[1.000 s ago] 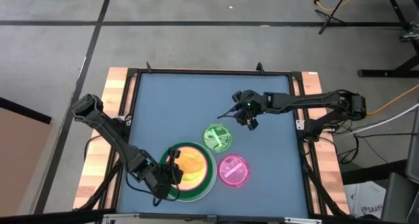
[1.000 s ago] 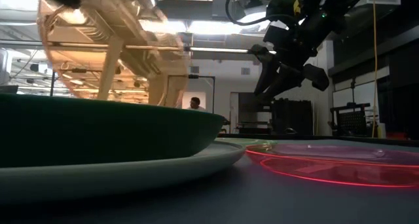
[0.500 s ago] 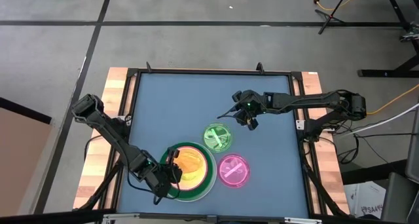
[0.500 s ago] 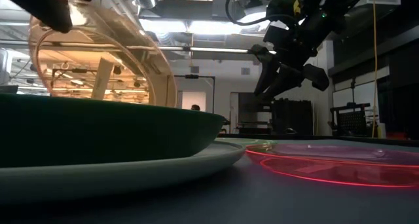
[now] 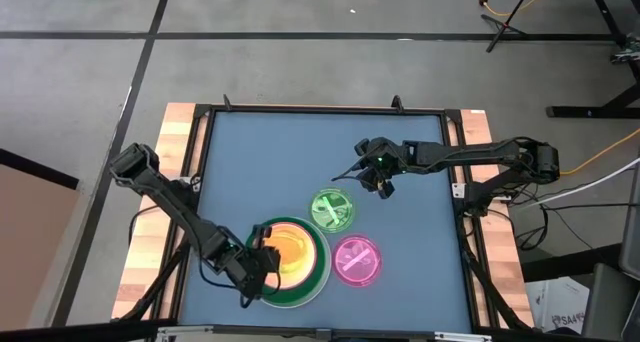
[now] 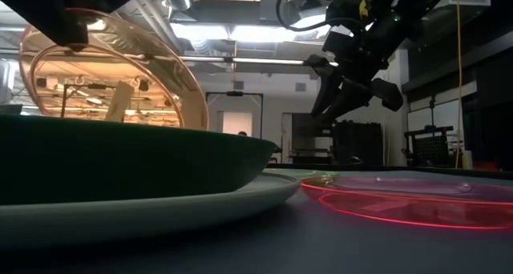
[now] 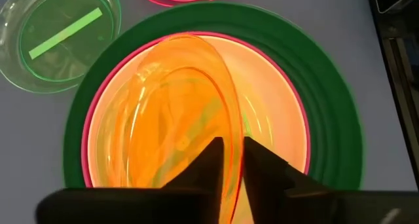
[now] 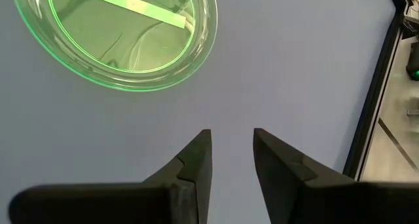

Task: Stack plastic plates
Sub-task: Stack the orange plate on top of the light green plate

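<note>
My left gripper (image 5: 260, 262) is shut on the small orange plate (image 7: 177, 119), which tilts over a stack at the table's near side. The stack has a dark green plate (image 7: 327, 106) on a white one (image 6: 200, 206), with a pink plate (image 7: 86, 139) and a cream plate (image 7: 275, 99) nested inside. A small translucent green plate (image 5: 332, 209) and a small pink plate (image 5: 356, 260) lie flat on the mat. My right gripper (image 5: 382, 186) hovers open beyond the green plate, touching nothing. My left gripper pinches the orange plate's rim (image 7: 230, 129) between its two fingers, one inside the bowl and one outside, coming from above (image 6: 72, 26). The plate is tilted, its held edge high. Its lower edge (image 6: 188, 122) drops behind the dark green plate's wall, so whether it touches is hidden.
The blue mat (image 5: 270, 162) has open room on its far and left parts. A black frame (image 5: 205, 142) borders it. The small pink plate (image 6: 417, 202) lies just right of the stack. My right gripper (image 8: 232, 142) hangs above bare mat.
My left gripper has come down over the stack, carrying the orange plate lower. The plate has tipped from steep toward flatter, its low edge sinking into the stack. The right arm has kept still.
</note>
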